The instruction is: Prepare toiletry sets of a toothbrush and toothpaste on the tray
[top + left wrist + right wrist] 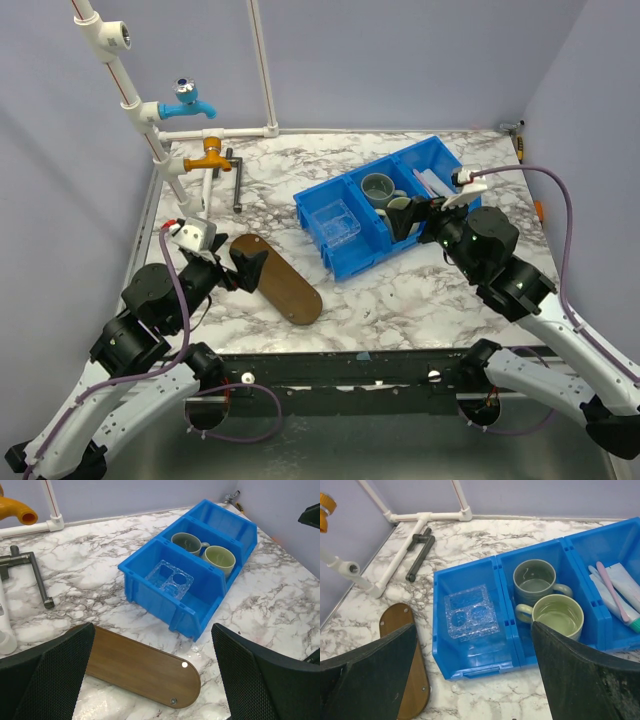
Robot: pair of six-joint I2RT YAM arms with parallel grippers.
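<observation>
1. Top view: the tray (280, 280) lies on the marble desk (420, 300), just left of the blue bin (365, 257). The left tool (243, 268) hovers at the tray's far end and the right tool (408, 215) over the bin's middle. The toiletry sets (432, 182) lie in the bin's right compartment, well apart from the tray.
2. Left wrist view: the left tool's fingers (45, 680) are spread wide and grip nothing. The tray lies below them.
3. Right wrist view: the right tool's fingers (585, 675) gape wide and hold nothing. A pink toothbrush (611, 591) lies across whitish tubes (627, 586) in the right compartment. A grey cup (535, 582) and a green cup (559, 615) stand in the middle one.
</observation>
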